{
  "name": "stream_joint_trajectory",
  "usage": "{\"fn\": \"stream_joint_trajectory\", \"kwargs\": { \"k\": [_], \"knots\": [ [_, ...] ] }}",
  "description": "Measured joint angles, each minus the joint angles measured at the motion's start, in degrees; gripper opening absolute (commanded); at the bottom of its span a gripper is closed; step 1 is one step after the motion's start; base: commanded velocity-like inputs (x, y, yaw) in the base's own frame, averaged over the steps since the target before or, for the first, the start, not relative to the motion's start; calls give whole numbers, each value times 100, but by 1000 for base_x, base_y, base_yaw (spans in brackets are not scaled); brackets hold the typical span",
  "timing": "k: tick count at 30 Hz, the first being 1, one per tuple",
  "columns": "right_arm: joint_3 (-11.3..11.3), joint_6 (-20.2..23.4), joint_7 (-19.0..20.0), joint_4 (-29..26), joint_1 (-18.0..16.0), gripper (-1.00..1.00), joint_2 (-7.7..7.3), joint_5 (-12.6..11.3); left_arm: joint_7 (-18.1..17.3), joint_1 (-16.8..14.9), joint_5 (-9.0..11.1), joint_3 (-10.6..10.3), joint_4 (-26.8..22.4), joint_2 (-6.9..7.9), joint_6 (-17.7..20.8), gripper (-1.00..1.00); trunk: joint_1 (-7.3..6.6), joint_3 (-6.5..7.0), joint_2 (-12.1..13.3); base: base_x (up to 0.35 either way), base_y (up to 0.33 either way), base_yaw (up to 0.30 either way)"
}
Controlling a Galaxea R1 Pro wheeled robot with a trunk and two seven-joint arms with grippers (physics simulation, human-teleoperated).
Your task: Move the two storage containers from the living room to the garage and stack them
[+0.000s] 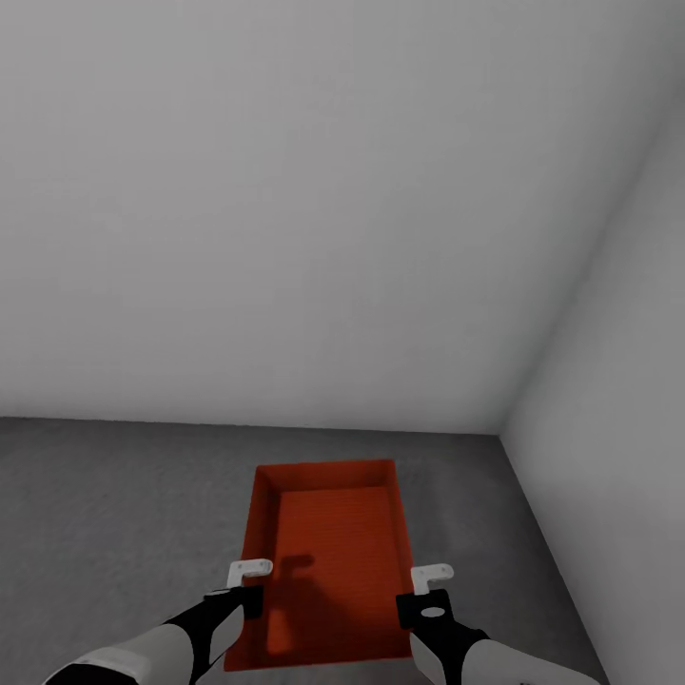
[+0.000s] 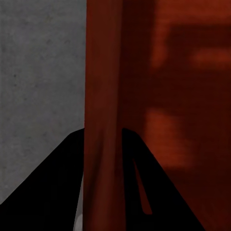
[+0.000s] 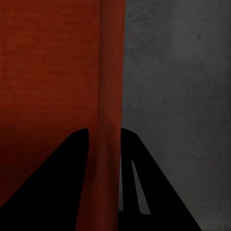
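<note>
One orange-red open-top storage container [image 1: 333, 533] lies lengthwise in front of me over the dark grey garage floor [image 1: 114, 514]. My left gripper [image 1: 249, 582] is shut on its left long wall and my right gripper [image 1: 428, 588] on its right long wall. The left wrist view has that thin wall [image 2: 103, 96] running between the black fingers [image 2: 57, 183] of the left gripper [image 2: 103, 137]. In the right wrist view the other wall [image 3: 110, 96] is pinched by the right gripper [image 3: 104, 134]. Whether the bin rests on the floor I cannot tell. The second container is out of view.
A plain pale grey wall [image 1: 285, 238] stands just beyond the bin, and a second wall [image 1: 618, 381] meets it in a corner at the right. Speckled floor [image 2: 38, 72] spreads to the left, and a narrower strip of floor [image 3: 178, 96] lies right of the bin.
</note>
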Motion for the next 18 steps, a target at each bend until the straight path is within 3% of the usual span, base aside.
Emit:
{"fn": "stream_joint_trajectory", "kwargs": {
  "k": [18],
  "knots": [
    [3,12,4,1,0,-100,-2,-2,1,-1,4,3,10,-3,2,-100,0,-69,0,0,0,0]
  ]
}}
